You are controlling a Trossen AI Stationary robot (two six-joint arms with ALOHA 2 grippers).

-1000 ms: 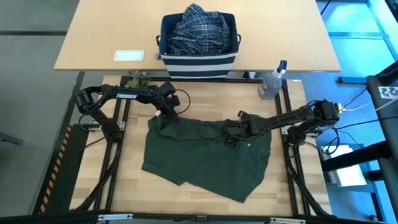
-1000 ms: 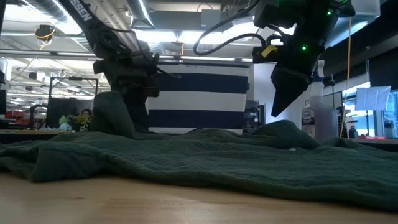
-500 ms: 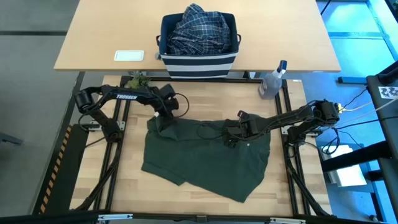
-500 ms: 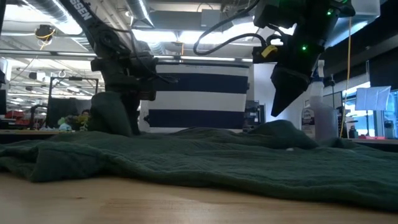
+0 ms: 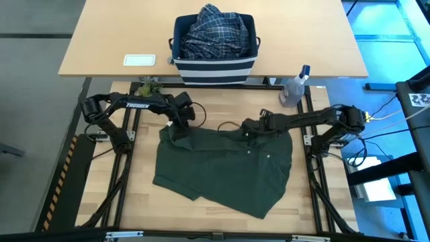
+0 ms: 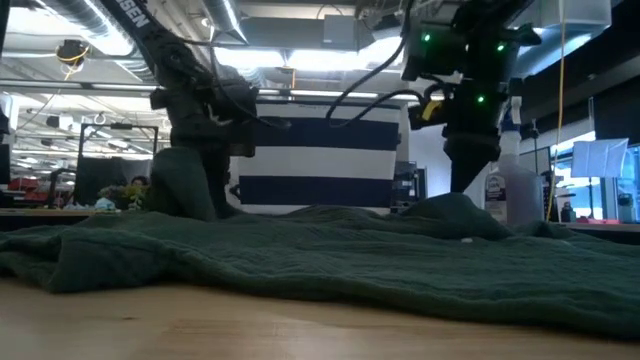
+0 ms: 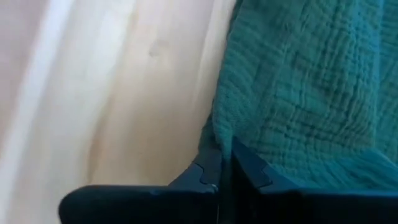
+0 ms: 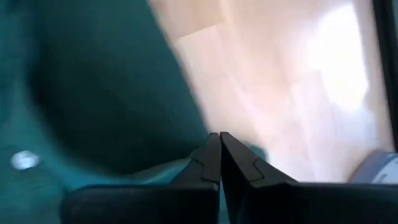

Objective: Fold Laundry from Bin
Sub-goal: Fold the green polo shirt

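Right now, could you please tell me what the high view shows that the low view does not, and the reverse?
Only the high view shows the blue-and-white plaid shirt piled in the navy striped fabric bin, and a white card on the pale table. Only the low view shows the ceiling lights and the room behind. Both share the dark olive-green garment spread flat, the left gripper and right gripper shut at its far edge, and the clear spray bottle.

Green garment: matt crinkled woven cloth. Table: pale smooth wood planks. Bin: striped fabric. Spray bottle: clear plastic. Arms: dark matt.
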